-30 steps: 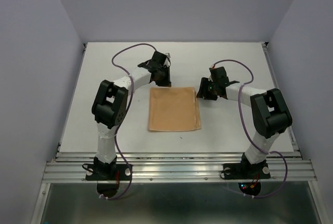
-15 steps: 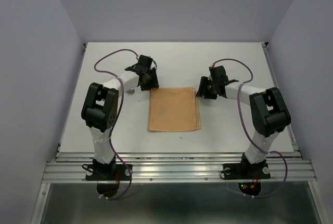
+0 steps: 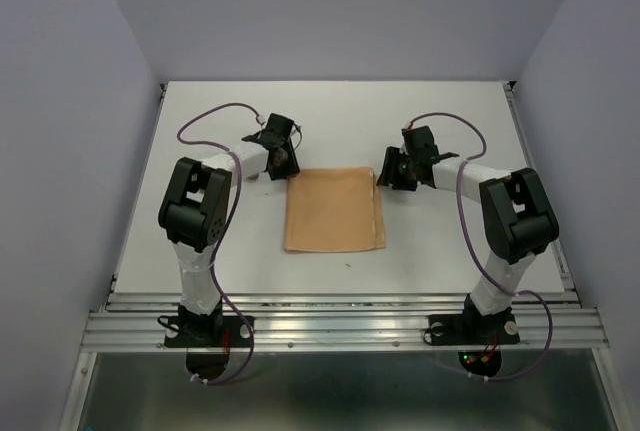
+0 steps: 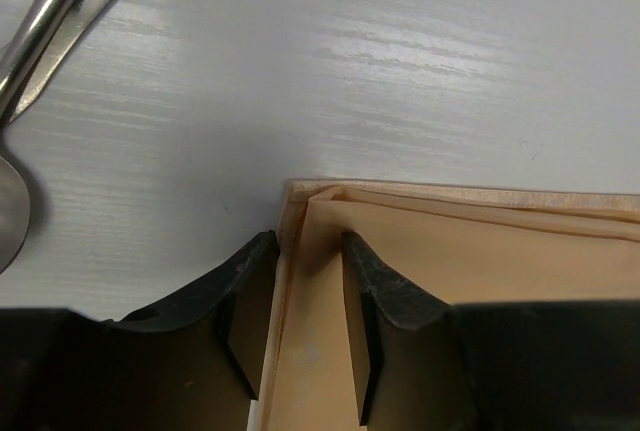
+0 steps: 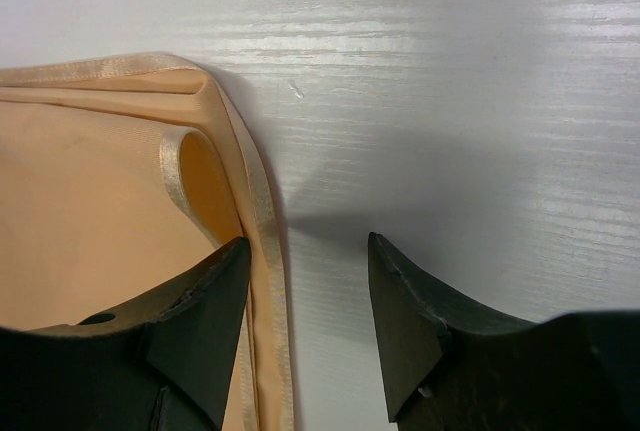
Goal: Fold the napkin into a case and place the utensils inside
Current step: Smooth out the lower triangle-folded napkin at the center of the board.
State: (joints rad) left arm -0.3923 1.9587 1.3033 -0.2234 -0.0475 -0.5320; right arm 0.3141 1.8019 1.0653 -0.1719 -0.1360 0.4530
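The napkin (image 3: 334, 209) lies flat on the middle of the table (image 3: 450, 251). My left jaws stand open round its 11 o'clock corner and my right jaws are open at 1 o'clock, I think so I can pinch and fold.

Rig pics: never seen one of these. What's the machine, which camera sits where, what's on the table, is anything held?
Two small robot arms are bolted to the near edge of a white table. The wide picture comes from a fixed camera above and behind them: left arm, right arm. The two close-ups come from a camera on each wrist, looking past its own black jaws. On the table lies a folded peach napkin; the left wrist view also shows metal utensils, one a spoon, on the table off its corner. Each arm's jaws stand open at a far corner of the napkin. Nothing is held.
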